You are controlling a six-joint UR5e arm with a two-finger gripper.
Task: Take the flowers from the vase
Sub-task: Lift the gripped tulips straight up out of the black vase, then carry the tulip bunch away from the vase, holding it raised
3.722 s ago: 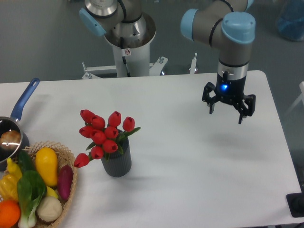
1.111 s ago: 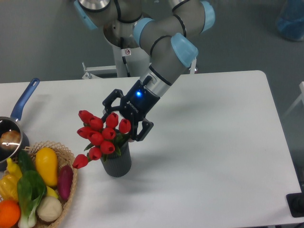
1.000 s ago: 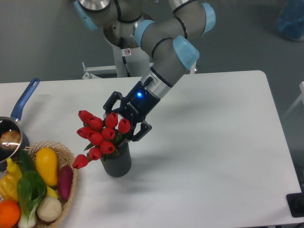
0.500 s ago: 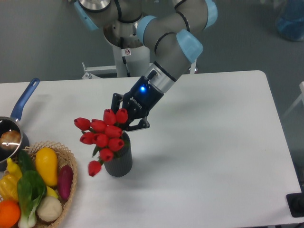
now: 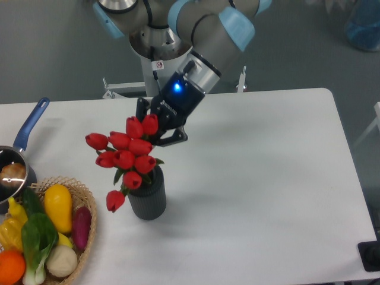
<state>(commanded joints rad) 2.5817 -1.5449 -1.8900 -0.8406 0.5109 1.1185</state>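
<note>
The flowers (image 5: 126,155), a bunch of red tulip buds with green stems and leaves, hang tilted to the left, their stems still reaching into the vase. The vase (image 5: 147,196) is a small dark grey ribbed cylinder standing on the white table. My gripper (image 5: 155,132) is shut on the top of the bunch from the upper right, just above the vase. One bud (image 5: 115,200) droops low at the vase's left side.
A wicker basket (image 5: 82,196) of vegetables stands at the front left. A blue-handled saucepan (image 5: 21,154) sits at the left edge. The robot base (image 5: 160,56) is behind the table's far edge.
My gripper came from the right side of the table to the bunch, shut on it and has lifted it up and to the left. The flowers rose and tilted; the vase stayed put.
</note>
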